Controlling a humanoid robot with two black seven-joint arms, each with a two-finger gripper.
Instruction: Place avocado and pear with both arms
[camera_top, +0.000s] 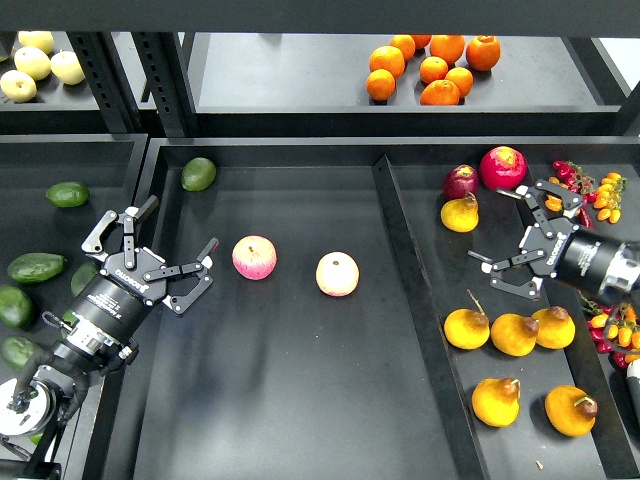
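The avocado (36, 267), dark green and elongated, lay in the left bin, just to the outer side of the left tool (153, 248) and slightly below its fingers, apart from it. More green avocados sat around it: one (67, 194) beyond the tool toward the shelf, others (14, 305) close to the arm. A lighter, rounder avocado (198, 173) rested in the centre tray's (300, 400) far corner, beyond the left tool.

Which pear was the task's own could not be told. One pear (459, 213) lay just beyond the right tool (522, 243) on its inner side, touching a dark red apple (461, 181); a redder fruit (502, 166) sat beside that. Five more pears (517, 334) lay grouped on the near side of the right tool.

Left tool: fingers spread wide, holding nothing, over the centre tray's left edge. Right tool: fingers spread wide, holding nothing, over the right bin.

Two pink-yellow apples (254, 257) (337, 274) lay in the centre tray between the tools, the nearer one just past the left tool's fingertips. Oranges (430, 65) and pale yellow fruit (35, 65) sat on the shelf beyond.
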